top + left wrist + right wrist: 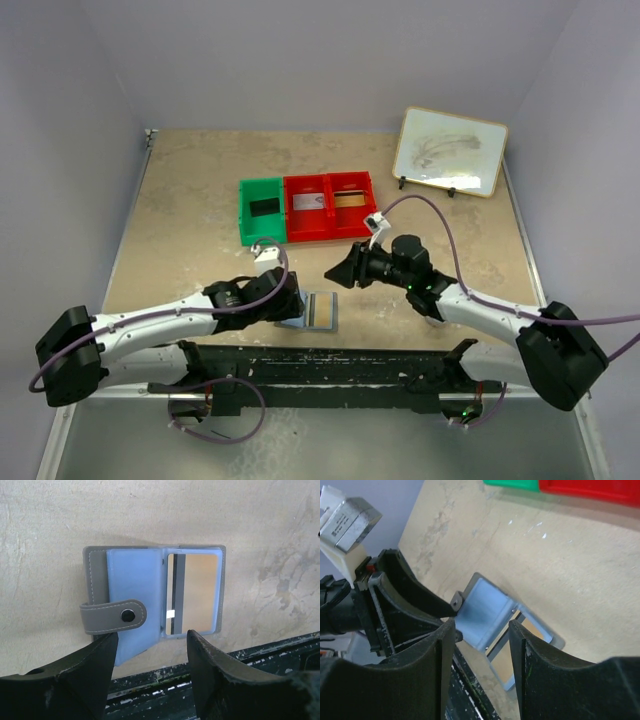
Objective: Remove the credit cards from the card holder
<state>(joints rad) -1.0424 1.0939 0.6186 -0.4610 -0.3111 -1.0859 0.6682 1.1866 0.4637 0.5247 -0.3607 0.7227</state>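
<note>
Looking out from the left gripper (152, 637), I see its fingers apart, straddling the near edge of the card holder (100, 570) and clamping nothing that I can make out. The card holder lies open on the table (200, 200) by the near edge. A gold card (197, 592) sits in its right pocket, long axis running away from this wrist. The right gripper (481, 625), fingers also apart and empty, hovers just beyond that side, so I judge it the nearer arm for the pull.
</note>
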